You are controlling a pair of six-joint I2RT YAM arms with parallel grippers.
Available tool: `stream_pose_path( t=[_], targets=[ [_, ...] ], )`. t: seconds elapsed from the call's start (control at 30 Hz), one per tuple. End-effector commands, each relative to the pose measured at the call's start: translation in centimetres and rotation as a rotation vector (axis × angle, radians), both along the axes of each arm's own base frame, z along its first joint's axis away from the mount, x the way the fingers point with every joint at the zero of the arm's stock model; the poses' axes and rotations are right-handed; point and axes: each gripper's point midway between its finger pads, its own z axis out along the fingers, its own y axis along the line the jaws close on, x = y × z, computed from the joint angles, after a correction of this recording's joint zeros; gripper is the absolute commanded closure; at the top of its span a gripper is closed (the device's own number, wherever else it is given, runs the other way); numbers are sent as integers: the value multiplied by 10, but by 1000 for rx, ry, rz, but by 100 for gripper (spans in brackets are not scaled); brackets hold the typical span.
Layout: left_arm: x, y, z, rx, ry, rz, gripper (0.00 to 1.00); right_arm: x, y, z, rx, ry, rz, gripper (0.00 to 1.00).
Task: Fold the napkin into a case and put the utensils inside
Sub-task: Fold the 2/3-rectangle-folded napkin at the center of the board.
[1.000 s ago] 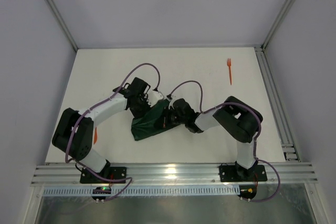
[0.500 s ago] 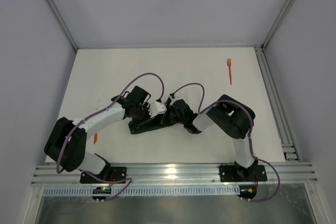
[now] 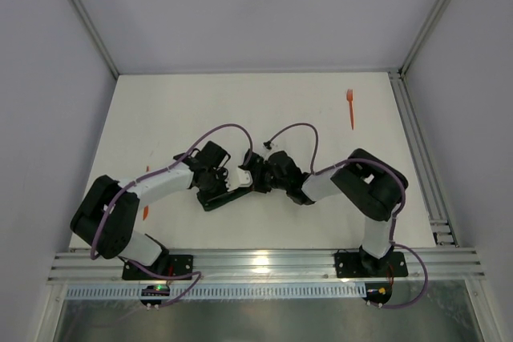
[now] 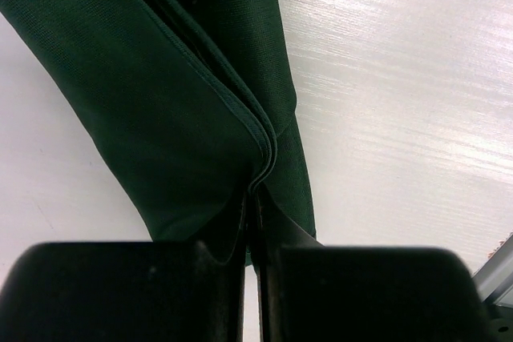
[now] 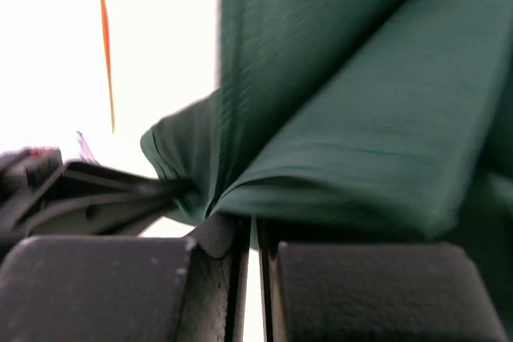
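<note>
Napkin (image 3: 215, 200) shows only a dark sliver from above; left hand (image 4: 252, 215) and right hand (image 5: 255, 228) each clamp its folds.

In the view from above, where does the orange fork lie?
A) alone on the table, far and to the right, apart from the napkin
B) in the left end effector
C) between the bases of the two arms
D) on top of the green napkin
A: the fork lies alone on the white table near its far right corner, well apart from the napkin in the middle.
</note>
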Motion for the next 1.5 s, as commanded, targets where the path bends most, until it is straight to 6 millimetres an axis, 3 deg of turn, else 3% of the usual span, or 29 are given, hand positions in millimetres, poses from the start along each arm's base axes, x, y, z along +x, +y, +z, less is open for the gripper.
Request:
stream_pose_path(
  t=[0.0,0.07,0.1,0.23,0.3,0.33,0.4,0.43,0.47,0.5,0.53,0.57,0.6,0.77,0.93,0.97,1.03,1.07,1.13,1.2,1.23,1.47],
  targets=[
    [-2,-1,-5,-6,8,-11,100,-2,-27,15,-107,-99,19,90],
    [-2,-1,-7,-4,10,-11,100,-7,-44,14,-136,-88,13,86],
    [-1,0,-7,-5,8,-8,100,-6,-49,29,-123,-120,14,85],
    [-4,0,-10,-4,16,-12,100,-2,-76,49,-178,-168,11,72],
    [-5,-1,-10,-8,20,-15,100,16,-83,70,-179,-218,-3,61],
    [-5,-1,-11,-8,20,-15,100,21,-89,69,-220,-235,12,59],
    [-5,-1,-11,-6,22,-15,100,52,-92,93,-230,-294,-3,53],
    [-5,-1,-11,-7,25,-14,100,58,-96,81,-278,-268,12,51],
    [-5,-2,-12,-8,26,-13,100,78,-89,99,-291,-335,26,50],
    [-4,-2,-11,-9,25,-13,100,88,-86,102,-307,-351,39,48],
    [-4,-2,-12,-9,26,-10,100,92,-84,81,-356,-309,68,45],
    [-4,-3,-11,-14,26,-9,100,110,-73,99,-349,-361,79,44],
    [-4,-3,-11,-14,28,-8,100,114,-66,98,-341,-362,110,43],
    [-4,-6,-12,-24,36,-3,100,142,-33,70,-328,-318,197,41],
    [-3,-5,-14,-16,42,8,100,130,-18,49,-278,-262,306,43],
    [-1,-7,-13,-22,42,11,100,123,-19,43,-272,-252,320,47],
    [0,-7,-14,-21,48,19,100,120,-17,51,-244,-294,330,55],
    [2,-7,-14,-23,47,24,100,112,-22,45,-246,-282,336,63],
    [4,-7,-14,-22,54,40,100,110,-24,56,-241,-327,327,67],
    [5,-8,-16,-26,69,51,100,103,-33,50,-257,-323,316,71],
    [5,-8,-17,-28,74,57,100,104,-34,61,-248,-355,305,73],
    [10,-5,-17,-33,89,91,100,83,-56,56,-279,-406,286,75]
  ],
)
